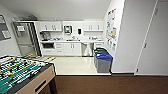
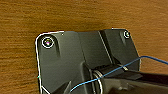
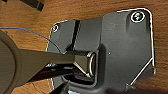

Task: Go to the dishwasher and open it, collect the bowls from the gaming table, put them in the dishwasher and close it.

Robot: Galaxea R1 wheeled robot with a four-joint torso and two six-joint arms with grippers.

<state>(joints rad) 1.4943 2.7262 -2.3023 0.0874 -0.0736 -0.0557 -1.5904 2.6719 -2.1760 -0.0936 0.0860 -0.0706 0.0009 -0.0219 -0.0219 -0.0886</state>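
The dishwasher [image 1: 87, 49] stands far ahead in the kitchenette, a brushed steel front under the counter [image 1: 72, 41], between white cabinet doors, and it looks closed. The gaming table is in view at the lower left, and the bowls are out of view. Both wrist views look down past the robot's dark plate onto brown wood-look floor [image 2: 82, 15], and the same floor [image 3: 75, 12] lies under the right wrist.
A green-field foosball table [image 1: 22, 72] fills the lower left, close to me. Blue-lidded bins [image 1: 103, 62] stand against the right wall corner. A steel fridge [image 1: 25, 40] is at the back left. The pale kitchen floor [image 1: 75, 65] lies between, and a white door [image 1: 152, 45] is on the right.
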